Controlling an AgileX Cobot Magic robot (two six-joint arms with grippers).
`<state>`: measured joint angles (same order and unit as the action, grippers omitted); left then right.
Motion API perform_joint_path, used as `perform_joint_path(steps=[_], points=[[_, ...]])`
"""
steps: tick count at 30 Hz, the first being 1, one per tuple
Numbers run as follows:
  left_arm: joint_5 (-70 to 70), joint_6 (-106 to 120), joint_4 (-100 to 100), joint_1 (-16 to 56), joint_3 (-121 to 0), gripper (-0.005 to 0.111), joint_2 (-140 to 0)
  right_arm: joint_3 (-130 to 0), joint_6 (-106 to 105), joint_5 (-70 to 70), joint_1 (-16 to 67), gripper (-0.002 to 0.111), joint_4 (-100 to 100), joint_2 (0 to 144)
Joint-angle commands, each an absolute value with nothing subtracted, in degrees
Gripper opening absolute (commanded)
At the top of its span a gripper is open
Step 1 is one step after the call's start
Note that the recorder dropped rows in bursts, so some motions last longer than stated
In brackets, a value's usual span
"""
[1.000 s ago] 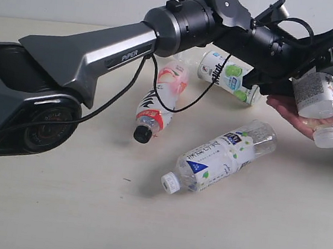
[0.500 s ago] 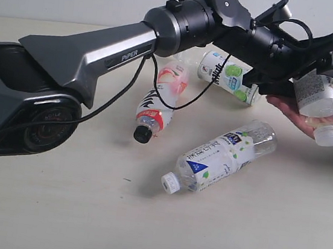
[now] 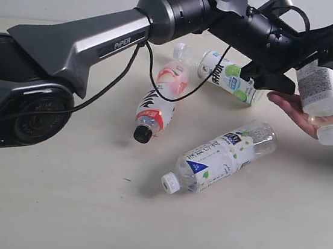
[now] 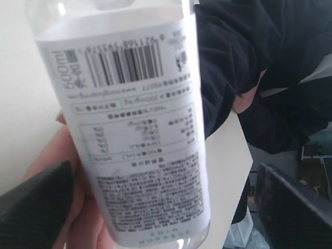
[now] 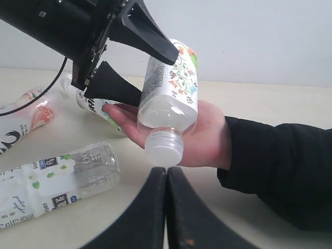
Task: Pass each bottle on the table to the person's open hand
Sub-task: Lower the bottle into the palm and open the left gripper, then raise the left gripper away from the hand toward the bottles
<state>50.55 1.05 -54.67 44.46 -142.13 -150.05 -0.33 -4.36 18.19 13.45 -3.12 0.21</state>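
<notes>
While three bottles lie on the table (image 3: 53,208), only one has reached the hand, so the job is about a quarter done. Closest in the exterior view, the blue-labelled bottle (image 3: 220,155) lies on its side, white cap toward the front. Just behind it to the left lies the black-capped bottle (image 3: 161,96). Further back on the right, the person's open hand (image 3: 293,109) is held palm up, and the handed bottle (image 3: 323,89) lies across it, cap toward the front. The left gripper (image 3: 316,79) reaches across with its jaws spread either side of that bottle. Its wrist view shows a clear gap on one side, so the bottle looks released, though I cannot tell whether the other finger touches the label. The right gripper (image 5: 166,171) is pinched closed on nothing, near the hand. Farthest back, the green-labelled bottle (image 3: 227,74) lies on its side. Those three remain to be handed over.
</notes>
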Motion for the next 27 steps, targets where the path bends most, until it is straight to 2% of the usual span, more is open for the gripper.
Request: perform_joint_path(steps=[1,10,19,21,27], points=[[53.3,2.1,-54.6,43.3,-142.6,0.09,-148.6,0.0,-4.4,17.7,13.7,0.0,-3.2,0.0],[56.1,2.9,-52.5,42.4,-142.6,0.09,-145.9,0.0,-4.4,17.7,13.7,0.0,-2.9,0.0],[66.2,5.5,-44.9,40.4,-142.6,0.089,-141.7,0.0,-4.4,17.7,13.7,0.0,-2.9,0.0],[68.0,6.3,-42.0,40.1,-142.6,0.084,-140.4,0.0,-4.4,17.7,13.7,0.0,-2.9,0.0],[70.0,7.7,-36.9,38.9,-142.6,0.054,-137.3,0.0,-4.4,17.7,13.7,0.0,-3.1,0.0]])
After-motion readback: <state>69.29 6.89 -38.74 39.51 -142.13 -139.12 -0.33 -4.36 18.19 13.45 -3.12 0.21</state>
